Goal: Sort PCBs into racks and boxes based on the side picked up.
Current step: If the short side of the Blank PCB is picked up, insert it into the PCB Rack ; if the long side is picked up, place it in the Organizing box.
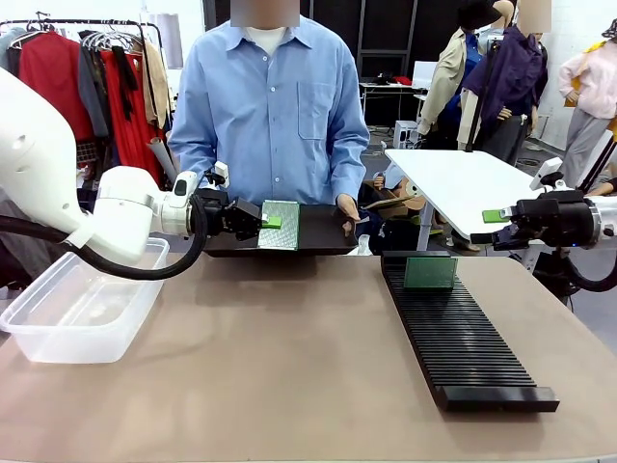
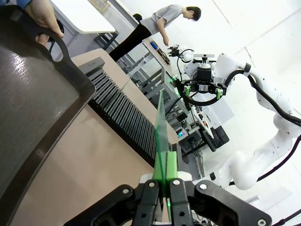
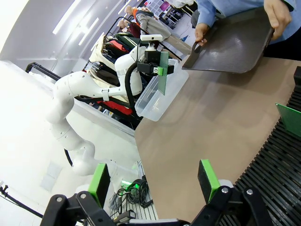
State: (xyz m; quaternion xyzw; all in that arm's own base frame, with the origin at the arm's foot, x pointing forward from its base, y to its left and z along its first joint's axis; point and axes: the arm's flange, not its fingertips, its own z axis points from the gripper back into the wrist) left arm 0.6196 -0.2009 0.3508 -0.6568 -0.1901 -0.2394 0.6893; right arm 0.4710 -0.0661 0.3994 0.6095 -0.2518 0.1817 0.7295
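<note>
Your left pincer is clamped on a PCB held above the person's black tray. Carry it level to the clear box before releasing. Your right pincer stands wide open, empty, beside the rack.

Clear tub cut by left edge; tray partly behind PCB.

**Open middle, crowded edges**

Between my clear box and the black rack the table lies bare. At the far edge, the person's black tray blocks passage. One PCB stands upright in the rack's far slots.
</note>
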